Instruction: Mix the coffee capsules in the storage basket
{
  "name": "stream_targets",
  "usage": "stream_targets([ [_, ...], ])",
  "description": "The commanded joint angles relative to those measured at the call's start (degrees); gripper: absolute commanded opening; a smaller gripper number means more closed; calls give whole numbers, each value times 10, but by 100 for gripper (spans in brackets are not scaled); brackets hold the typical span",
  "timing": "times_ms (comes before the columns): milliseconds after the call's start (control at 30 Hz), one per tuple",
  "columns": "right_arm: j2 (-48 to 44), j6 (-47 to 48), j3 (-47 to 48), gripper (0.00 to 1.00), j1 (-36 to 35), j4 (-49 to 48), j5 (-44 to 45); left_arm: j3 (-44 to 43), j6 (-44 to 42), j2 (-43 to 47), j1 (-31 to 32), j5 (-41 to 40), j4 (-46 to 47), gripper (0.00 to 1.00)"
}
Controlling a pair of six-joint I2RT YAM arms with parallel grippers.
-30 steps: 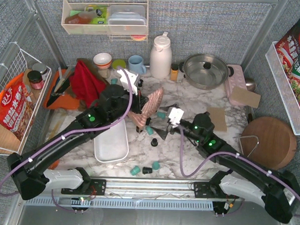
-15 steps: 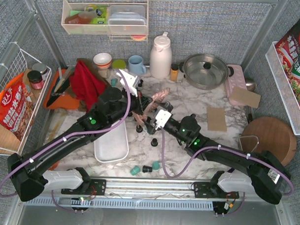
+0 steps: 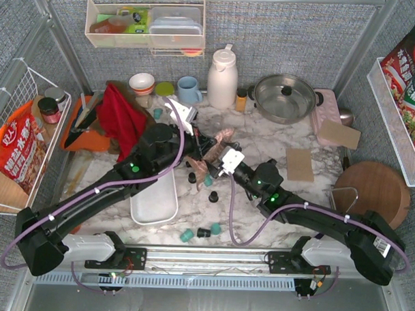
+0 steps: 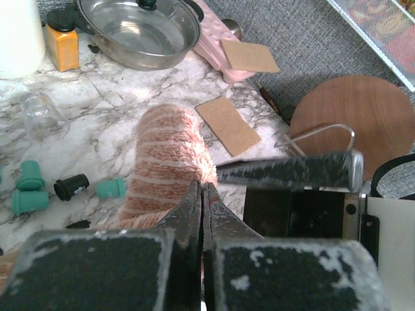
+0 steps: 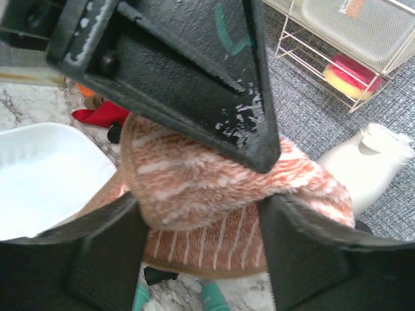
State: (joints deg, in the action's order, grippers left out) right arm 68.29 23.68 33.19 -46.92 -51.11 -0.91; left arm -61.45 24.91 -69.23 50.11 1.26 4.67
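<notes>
Marble (image 3: 262, 140) is strewn with coffee capsules (image 3: 203, 233) right of the storage basket (image 3: 154, 208); beyond it, a cloth (image 4: 168, 149) is clamped by the left gripper (image 4: 202, 194) and straddled by the wide-spread right gripper (image 5: 201, 220).

Left pincer (image 4: 202, 192) pinched shut, right pincer (image 5: 201, 249) spread wide (tips nearly meeting)

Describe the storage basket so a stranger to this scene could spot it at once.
On the marble table, look toward the front left, where the left arm reaches across. The storage basket is the white shallow rectangular tray with rounded corners, its far end under that arm. The teal and black coffee capsules lying loose to its right are far smaller.
</notes>
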Motion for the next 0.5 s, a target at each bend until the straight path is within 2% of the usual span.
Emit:
stream_targets([
  [0,-9,-6,-4,61,-1,-10,-12,5,15,3,-1,13,40,0],
  [167,-39,-1,6,31,-1,73,-3,19,15,22,-3,-16,48,0],
  [200,-44,2,9,10,-1,90,-2,22,16,26,-4,-21,50,0],
  [233,-49,2,11,0,-1,102,4,25,17,29,-4,-27,51,0],
  [333,-62,-7,14,0,-1,124,26,32,19,36,-5,-47,54,0],
  [367,-67,-9,19,0,-1,141,36,34,19,40,-5,-59,53,7],
  [400,-71,-12,26,0,-1,166,48,37,18,47,-6,-73,51,18],
  [467,-85,-22,46,0,-1,231,94,42,10,71,-6,-107,43,51],
])
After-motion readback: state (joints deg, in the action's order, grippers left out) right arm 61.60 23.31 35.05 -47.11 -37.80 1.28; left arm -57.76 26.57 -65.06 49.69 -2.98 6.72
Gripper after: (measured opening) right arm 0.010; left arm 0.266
